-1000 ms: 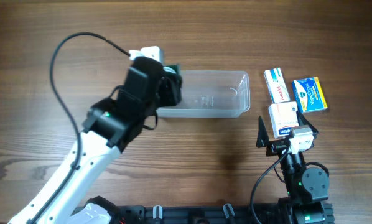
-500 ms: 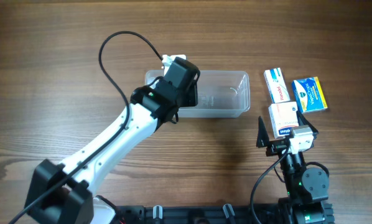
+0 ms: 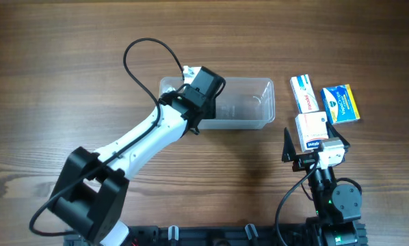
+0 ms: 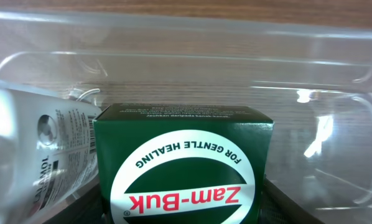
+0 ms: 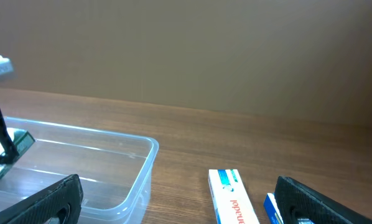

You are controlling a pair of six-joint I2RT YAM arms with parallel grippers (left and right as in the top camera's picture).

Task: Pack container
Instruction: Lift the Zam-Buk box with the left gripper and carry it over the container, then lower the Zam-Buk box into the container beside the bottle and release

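Note:
The clear plastic container (image 3: 249, 102) lies at the table's middle back and also shows in the right wrist view (image 5: 120, 165). My left gripper (image 3: 204, 92) hangs over its left end, shut on a green Zam-Buk box (image 4: 183, 165) held inside the container's walls (image 4: 310, 68). A white bottle with small print (image 4: 43, 146) lies in the container just left of the box. My right gripper (image 3: 315, 137) is open and empty near the front right, its fingers (image 5: 176, 193) spread wide and facing the loose boxes.
A white box with teal and red print (image 3: 303, 93) and a blue and yellow box (image 3: 341, 103) lie right of the container; both show in the right wrist view (image 5: 232, 199), the blue one (image 5: 272, 206) at the bottom. A black cable (image 3: 139, 61) loops behind the left arm.
My left arm has swung right and come down, carrying the green box from the container's left edge to inside its left end. The right arm has not moved.

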